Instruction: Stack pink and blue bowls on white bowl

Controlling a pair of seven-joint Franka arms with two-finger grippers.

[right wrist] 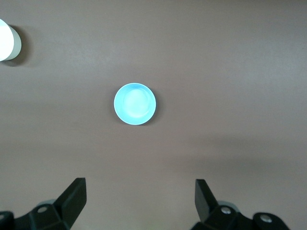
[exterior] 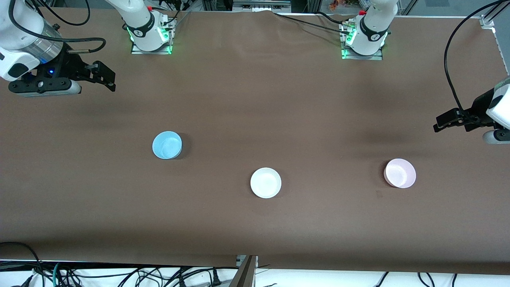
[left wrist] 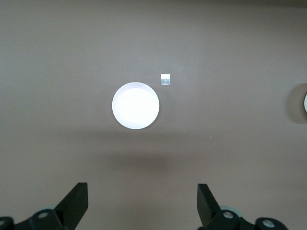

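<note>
The white bowl [exterior: 265, 182] sits upright mid-table, nearest the front camera. The sky-blue bowl [exterior: 167, 145] sits toward the right arm's end, and it also shows in the right wrist view [right wrist: 135, 104]. The pale pink bowl [exterior: 400, 173] sits toward the left arm's end; in the left wrist view [left wrist: 135, 106] it looks almost white. All three stand apart, none stacked. My right gripper [exterior: 111, 81] is open and empty, high over the table at the right arm's end [right wrist: 139, 189]. My left gripper [exterior: 438, 123] is open and empty, high over the left arm's end [left wrist: 141, 191].
The brown table cover [exterior: 255, 99] spreads wide around the bowls. A small piece of tape [left wrist: 165, 79] lies beside the pink bowl. The white bowl's edge shows in the right wrist view [right wrist: 5, 40]. Cables hang off the table's front edge [exterior: 119, 275].
</note>
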